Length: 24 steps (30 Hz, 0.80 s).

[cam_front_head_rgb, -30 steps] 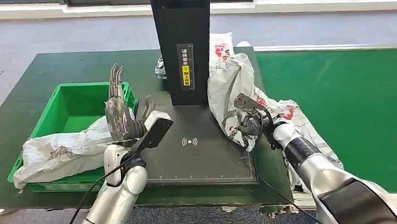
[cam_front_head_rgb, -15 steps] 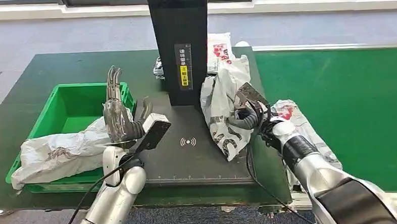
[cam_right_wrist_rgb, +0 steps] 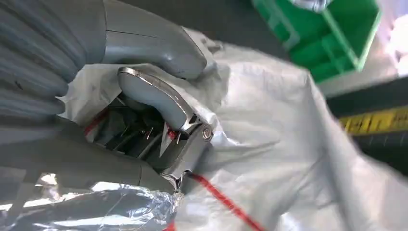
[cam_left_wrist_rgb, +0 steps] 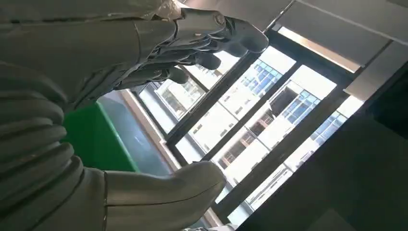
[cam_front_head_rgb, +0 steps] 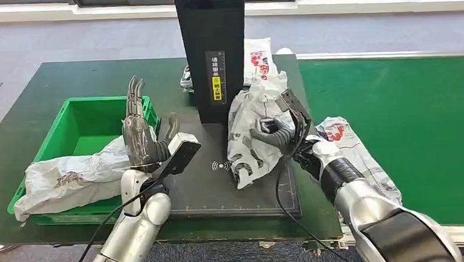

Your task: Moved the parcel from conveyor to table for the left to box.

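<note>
A parcel-sorting station: green conveyor belt (cam_front_head_rgb: 395, 130), scanner platform (cam_front_head_rgb: 232, 178), green bin (cam_front_head_rgb: 70, 126).

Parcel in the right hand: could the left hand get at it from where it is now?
Probably yes. The parcel hangs over the black scan pad, beside the raised, empty left hand, with nothing between them; the right hand grips its far side.

Black scanner post (cam_front_head_rgb: 213, 55) blocks the table's far middle; the dark scan pad (cam_front_head_rgb: 220, 184) left of the parcel (cam_front_head_rgb: 250, 136) looks bare
</note>
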### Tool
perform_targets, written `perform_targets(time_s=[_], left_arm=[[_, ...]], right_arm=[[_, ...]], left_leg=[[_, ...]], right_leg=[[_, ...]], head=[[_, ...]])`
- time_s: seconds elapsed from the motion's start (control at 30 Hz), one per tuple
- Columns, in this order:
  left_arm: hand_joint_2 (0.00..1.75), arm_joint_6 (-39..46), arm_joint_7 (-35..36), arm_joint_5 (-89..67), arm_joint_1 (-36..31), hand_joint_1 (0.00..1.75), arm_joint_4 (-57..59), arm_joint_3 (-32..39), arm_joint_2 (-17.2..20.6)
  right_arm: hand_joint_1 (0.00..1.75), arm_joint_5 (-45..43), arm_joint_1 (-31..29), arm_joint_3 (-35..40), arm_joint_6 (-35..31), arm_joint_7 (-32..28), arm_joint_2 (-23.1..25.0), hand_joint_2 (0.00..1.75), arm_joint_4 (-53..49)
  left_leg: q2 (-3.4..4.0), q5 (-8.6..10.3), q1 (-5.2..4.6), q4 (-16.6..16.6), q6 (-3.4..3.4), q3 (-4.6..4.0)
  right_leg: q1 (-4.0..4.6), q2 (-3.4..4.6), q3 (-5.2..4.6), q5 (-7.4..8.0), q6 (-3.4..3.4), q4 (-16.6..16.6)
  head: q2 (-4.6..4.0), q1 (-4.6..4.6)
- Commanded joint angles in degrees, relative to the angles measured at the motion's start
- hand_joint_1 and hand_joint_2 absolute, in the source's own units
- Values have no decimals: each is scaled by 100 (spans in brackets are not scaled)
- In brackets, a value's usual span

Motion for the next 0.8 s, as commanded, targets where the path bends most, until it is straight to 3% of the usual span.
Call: perform_targets(time_s=[0.03, 0.13, 0.3, 0.53, 0.8], left_arm=[[175, 24, -95, 34, -192, 0, 281, 14, 37], [175, 24, -107, 39, -191, 0, 275, 27, 28], [175, 24, -340, -146, -48, 0, 59, 443, -136], [175, 24, -422, -177, 43, 0, -95, 603, -184], [175, 24, -442, -329, 272, 0, -553, 902, -291]], right_arm=[[175, -48, -210, -246, 113, 169, 556, 175, 0], [175, -71, -206, -232, 184, 174, 522, 175, -7], [175, -294, -147, 354, 295, 364, 967, 175, -95], [175, -427, -42, 608, 289, 385, 1025, 175, -182], [175, -937, 510, 1837, 263, 602, 1115, 175, -376]], left_leg=[[7, 2, 1, -3, -4, -2], [-1, 6, 0, -8, -3, 0], [12, 1, 0, -1, 0, -8], [-15, 5, 6, -10, -3, -4], [-15, 2, 7, -15, -4, 2]], right_leg=[[1, 7, -7, 3, -6, 2], [0, -1, -7, 3, -5, -2], [-1, 11, -12, 3, -3, 3], [6, -14, 0, -2, -8, -7], [7, -12, 7, -3, -9, -13]], head=[[2, 0], [2, 0], [2, -2], [2, -2], [2, -2]])
